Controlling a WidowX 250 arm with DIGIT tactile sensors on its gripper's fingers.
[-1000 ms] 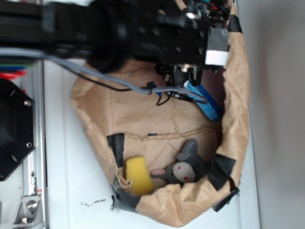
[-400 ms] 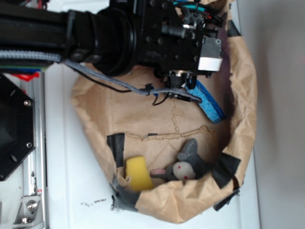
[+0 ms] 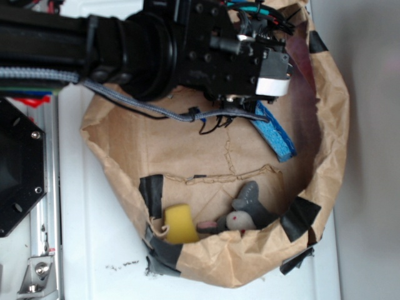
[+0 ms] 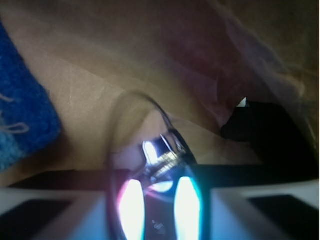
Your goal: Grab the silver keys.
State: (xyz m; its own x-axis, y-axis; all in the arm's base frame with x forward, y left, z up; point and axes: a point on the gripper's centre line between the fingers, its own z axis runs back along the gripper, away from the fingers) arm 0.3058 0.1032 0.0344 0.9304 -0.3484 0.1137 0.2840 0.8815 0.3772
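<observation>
In the wrist view the silver keys (image 4: 162, 159) sit pinched between my two glowing fingertips, and their thin ring (image 4: 120, 112) loops up to the left. My gripper (image 4: 156, 200) is shut on them, above the brown paper floor. In the exterior view the black wrist block (image 3: 237, 56) hides both the fingers and the keys. A blue sponge (image 3: 275, 134) lies just to the right of the wrist; in the wrist view the sponge (image 4: 22, 115) is at the left edge.
Everything sits inside a low brown paper bag (image 3: 328, 125) patched with black tape (image 3: 299, 215). A yellow sponge (image 3: 180, 223) and a grey toy mouse (image 3: 245, 215) lie at its near wall. A grey cable (image 3: 156, 109) trails from the arm.
The arm has hardly moved. More of the blue sponge now shows. The bag's rim has spread outward on the left and right.
</observation>
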